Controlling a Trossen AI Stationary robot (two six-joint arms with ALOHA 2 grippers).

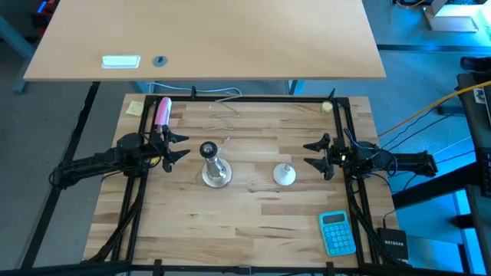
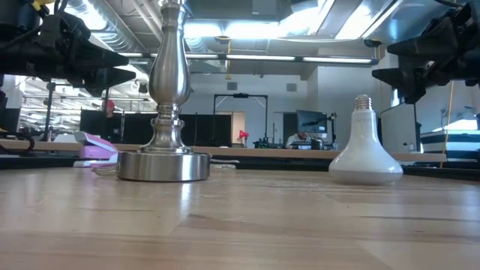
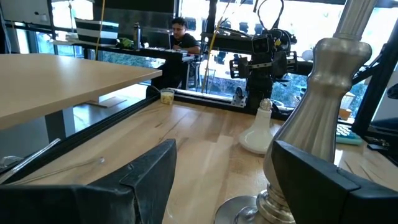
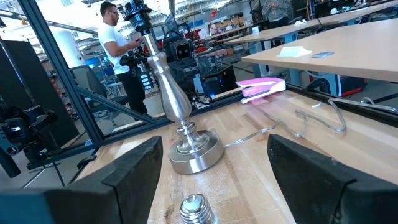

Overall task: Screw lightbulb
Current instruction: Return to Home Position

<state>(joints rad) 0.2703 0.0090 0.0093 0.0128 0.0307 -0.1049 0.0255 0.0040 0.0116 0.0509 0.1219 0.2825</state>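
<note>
The white lightbulb (image 1: 285,175) stands on its globe on the wooden table, right of centre, with its silvery screw base (image 2: 363,100) pointing up. The silver lamp stand (image 1: 215,170) rests upright on its round foot left of centre, its black socket (image 1: 207,149) on top. My left gripper (image 1: 178,146) hovers open and level at the table's left side, beside the stand. My right gripper (image 1: 315,153) hovers open and level at the right side, just right of the bulb. Both hold nothing.
A blue calculator (image 1: 337,232) lies near the front right corner. A pink stapler (image 1: 163,111) and a bent wire (image 1: 222,115) lie at the back left. Black frame rails (image 1: 253,99) border the table. People are in the room behind.
</note>
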